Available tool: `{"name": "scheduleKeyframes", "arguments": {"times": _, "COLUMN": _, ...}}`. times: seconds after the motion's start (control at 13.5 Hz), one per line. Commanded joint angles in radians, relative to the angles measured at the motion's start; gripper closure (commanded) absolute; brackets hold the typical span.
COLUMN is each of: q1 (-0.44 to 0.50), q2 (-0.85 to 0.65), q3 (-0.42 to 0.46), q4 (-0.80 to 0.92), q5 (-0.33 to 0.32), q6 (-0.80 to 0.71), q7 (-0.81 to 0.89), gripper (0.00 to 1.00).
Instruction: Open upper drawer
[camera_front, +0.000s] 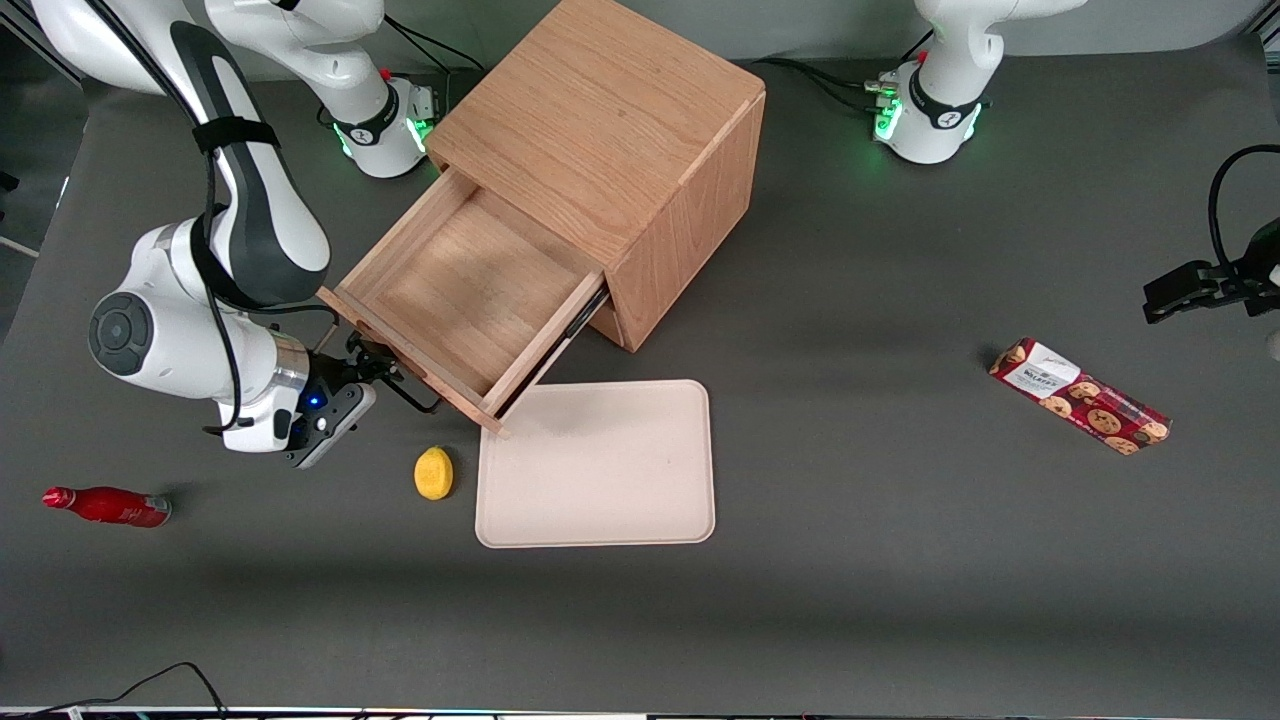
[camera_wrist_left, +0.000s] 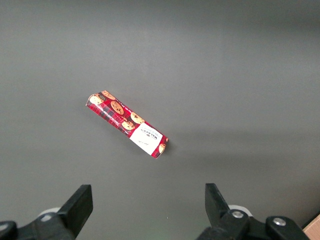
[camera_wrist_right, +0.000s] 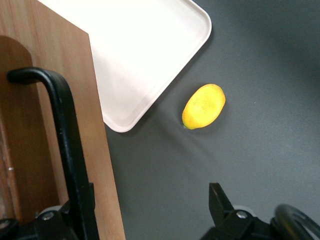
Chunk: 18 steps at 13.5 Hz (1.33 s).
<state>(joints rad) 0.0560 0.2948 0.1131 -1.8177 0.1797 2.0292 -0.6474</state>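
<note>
The upper drawer (camera_front: 470, 290) stands pulled far out of the light-brown cabinet (camera_front: 610, 130), and its plain wooden inside holds nothing. Its thin black bar handle (camera_front: 405, 385) runs along the drawer front (camera_wrist_right: 55, 75). My right gripper (camera_front: 375, 365) sits right at that handle, nearer to the front camera than the cabinet. In the right wrist view the gripper (camera_wrist_right: 150, 200) is open: one finger lies close against the handle (camera_wrist_right: 65, 135), the other finger (camera_wrist_right: 220, 202) hangs apart over the bare table. Nothing is clamped between them.
A yellow lemon (camera_front: 433, 472) (camera_wrist_right: 203, 106) lies beside a cream tray (camera_front: 595, 465) (camera_wrist_right: 145, 55), just in front of the drawer. A red bottle (camera_front: 108, 506) lies toward the working arm's end, a cookie pack (camera_front: 1080, 396) (camera_wrist_left: 127, 122) toward the parked arm's. The lower drawer's handle (camera_front: 588, 312) is hidden beneath.
</note>
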Motion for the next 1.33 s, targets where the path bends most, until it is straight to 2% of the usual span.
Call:
{"name": "scheduleKeyframes", "arguments": {"times": 0.0, "q1": -0.004, "q2": 0.029, "q3": -0.007, "q4": 0.029, "q5": -0.023, "q6": 0.005, "q7": -0.031, "gripper": 0.0}}
{"name": "scheduleKeyframes", "arguments": {"times": 0.81, "q1": -0.01, "q2": 0.017, "q3": -0.018, "q4": 0.067, "q5": -0.022, "q6": -0.013, "q7": -0.015, "gripper": 0.0}}
{"name": "scheduleKeyframes", "arguments": {"times": 1.26, "q1": -0.01, "q2": -0.037, "q3": -0.018, "q4": 0.181, "q5": -0.023, "q6": -0.19, "q7": 0.015, "gripper": 0.0}}
